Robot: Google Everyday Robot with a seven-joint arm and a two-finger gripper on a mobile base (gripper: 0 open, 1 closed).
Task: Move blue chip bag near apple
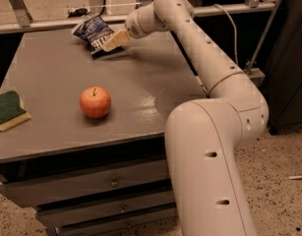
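Note:
The blue chip bag, crinkled dark-blue foil with white lettering, lies at the far edge of the grey table. The apple, red-orange with a short dark stem, sits near the table's front centre. My gripper reaches across the table on the white arm and its tan fingers lie against the bag's right side. The apple is well apart from the bag, toward the front.
A green-and-yellow sponge lies at the table's left edge. Drawers run under the table front. A metal rail runs behind the table. My arm's large white base link stands at the right front corner.

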